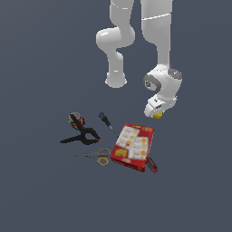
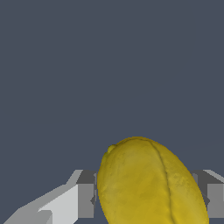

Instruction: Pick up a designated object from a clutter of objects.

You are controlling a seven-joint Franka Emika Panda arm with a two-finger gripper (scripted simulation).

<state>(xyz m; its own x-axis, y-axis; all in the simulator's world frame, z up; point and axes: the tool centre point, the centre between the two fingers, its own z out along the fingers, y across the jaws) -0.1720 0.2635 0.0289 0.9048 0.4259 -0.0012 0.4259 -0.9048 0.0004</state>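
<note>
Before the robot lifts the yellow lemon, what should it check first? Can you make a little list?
1. Lemon sits between the pincer fingers: ok, one finger shows on each side in the wrist view.
2. Fingers pressing on the lemon: cannot tell, the contact is hidden.
3. It is the lemon, not the yellow-handled scissors: ok.
4. Red cracker box apart from the pincer: ok.
5. Screwdriver and clamp out of the way: ok, both lie toward the exterior view's left.

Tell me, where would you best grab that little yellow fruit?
Across its narrow middle, coming from above. The lemon is oval with tapered ends, so the waist gives the fingers the shortest span. The gripper already straddles it there, away from the other items.
</note>
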